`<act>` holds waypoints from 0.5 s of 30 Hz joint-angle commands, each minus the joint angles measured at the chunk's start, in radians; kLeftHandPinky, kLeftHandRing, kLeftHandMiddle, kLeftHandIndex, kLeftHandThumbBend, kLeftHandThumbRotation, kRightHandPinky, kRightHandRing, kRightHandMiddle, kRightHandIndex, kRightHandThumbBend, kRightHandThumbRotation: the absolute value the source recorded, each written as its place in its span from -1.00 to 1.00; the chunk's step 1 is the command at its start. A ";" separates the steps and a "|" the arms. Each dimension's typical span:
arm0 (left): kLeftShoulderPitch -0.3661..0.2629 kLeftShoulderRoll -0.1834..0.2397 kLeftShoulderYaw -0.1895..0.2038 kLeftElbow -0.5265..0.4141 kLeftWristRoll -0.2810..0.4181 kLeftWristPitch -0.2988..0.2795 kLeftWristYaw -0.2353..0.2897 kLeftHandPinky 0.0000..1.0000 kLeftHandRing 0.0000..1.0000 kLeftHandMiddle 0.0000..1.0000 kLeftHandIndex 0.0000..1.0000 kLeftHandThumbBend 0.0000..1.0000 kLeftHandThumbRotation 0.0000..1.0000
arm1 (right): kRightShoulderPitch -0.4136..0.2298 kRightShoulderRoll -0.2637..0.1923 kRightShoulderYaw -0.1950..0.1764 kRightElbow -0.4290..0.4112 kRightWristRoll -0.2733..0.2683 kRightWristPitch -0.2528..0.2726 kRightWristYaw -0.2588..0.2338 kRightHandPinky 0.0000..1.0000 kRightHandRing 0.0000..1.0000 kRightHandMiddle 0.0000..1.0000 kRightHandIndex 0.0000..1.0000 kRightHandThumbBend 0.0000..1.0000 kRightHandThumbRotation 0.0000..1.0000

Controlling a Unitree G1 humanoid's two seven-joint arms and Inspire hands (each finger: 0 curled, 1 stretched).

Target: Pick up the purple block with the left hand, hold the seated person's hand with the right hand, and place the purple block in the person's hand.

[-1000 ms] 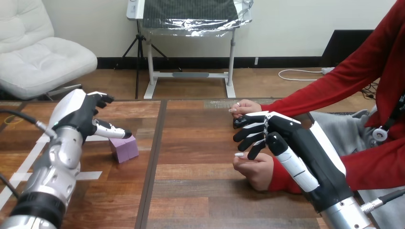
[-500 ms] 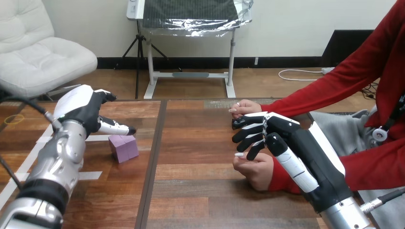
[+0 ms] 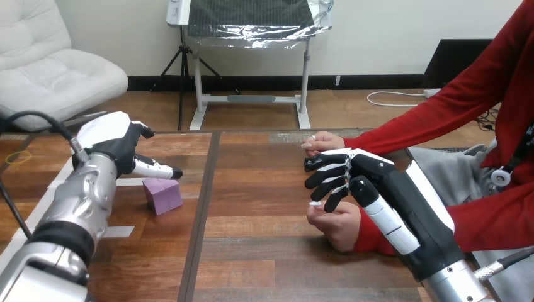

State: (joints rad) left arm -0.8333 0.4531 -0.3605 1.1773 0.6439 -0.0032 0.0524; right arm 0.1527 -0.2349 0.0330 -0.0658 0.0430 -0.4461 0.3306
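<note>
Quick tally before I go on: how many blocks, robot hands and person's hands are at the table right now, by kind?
purple block: 1
robot hands: 2 (left robot hand, right robot hand)
person's hands: 2 (person's farther hand, person's nearer hand)
Total: 5

A small, matte purple block (image 3: 162, 194), cube-like in shape, is being carried flat by the wooden table (image 3: 264, 251), toward its left edge and about midway between its near and far edges, turned slightly askew. The person's hand (image 3: 338, 223), curled into a loose fist, is being rested nearer the right edge, well apart from the block.
</note>
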 commanded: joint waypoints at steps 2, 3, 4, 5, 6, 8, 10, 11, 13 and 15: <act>-0.117 -0.006 -0.032 0.034 0.020 -0.008 -0.012 0.76 0.75 0.75 0.64 0.80 -0.14 | -0.047 0.007 -0.005 -0.020 0.024 -0.015 0.000 -0.15 0.10 0.22 0.33 0.49 0.92; -0.119 -0.007 -0.036 0.037 0.020 -0.007 -0.013 0.76 0.75 0.74 0.64 0.80 -0.15 | -0.047 0.007 -0.005 -0.020 0.025 -0.015 0.001 -0.15 0.10 0.22 0.32 0.50 0.92; -0.124 -0.008 -0.040 0.043 0.021 -0.005 -0.017 0.76 0.75 0.74 0.64 0.80 -0.15 | -0.046 0.007 -0.005 -0.021 0.026 -0.013 0.001 -0.15 0.10 0.22 0.32 0.50 0.92; -0.127 -0.010 -0.043 0.046 0.021 -0.004 -0.019 0.76 0.75 0.74 0.63 0.80 -0.16 | -0.046 0.008 -0.005 -0.022 0.027 -0.012 0.001 -0.15 0.10 0.22 0.32 0.50 0.92; -0.129 -0.011 -0.045 0.050 0.020 -0.003 -0.020 0.76 0.75 0.74 0.63 0.80 -0.17 | -0.045 0.008 -0.005 -0.023 0.028 -0.011 0.002 -0.15 0.10 0.22 0.32 0.51 0.92; -0.136 -0.014 -0.047 0.059 0.017 -0.003 -0.026 0.77 0.74 0.73 0.62 0.80 -0.19 | -0.046 0.007 -0.005 -0.022 0.028 -0.013 0.003 -0.15 0.10 0.22 0.32 0.51 0.92; -0.144 -0.019 -0.049 0.071 0.016 0.001 -0.039 0.76 0.72 0.71 0.61 0.81 -0.21 | -0.047 0.006 -0.005 -0.022 0.026 -0.016 0.004 -0.15 0.11 0.22 0.33 0.51 0.92; -0.146 -0.020 -0.050 0.074 0.015 0.002 -0.042 0.76 0.72 0.70 0.60 0.81 -0.22 | -0.047 0.006 -0.005 -0.022 0.025 -0.017 0.004 -0.15 0.11 0.22 0.33 0.51 0.92; -0.154 -0.024 -0.055 0.082 0.018 0.012 -0.054 0.77 0.71 0.70 0.60 0.81 -0.23 | -0.048 0.006 -0.004 -0.021 0.025 -0.019 0.004 -0.15 0.11 0.22 0.33 0.50 0.93; -0.158 -0.026 -0.058 0.086 0.019 0.016 -0.059 0.77 0.71 0.69 0.60 0.82 -0.24 | -0.048 0.006 -0.004 -0.021 0.025 -0.019 0.004 -0.16 0.11 0.22 0.33 0.49 0.93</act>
State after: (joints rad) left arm -0.8928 0.4450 -0.3986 1.2464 0.6494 0.0047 0.0043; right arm 0.1528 -0.2349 0.0329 -0.0658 0.0492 -0.4461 0.3354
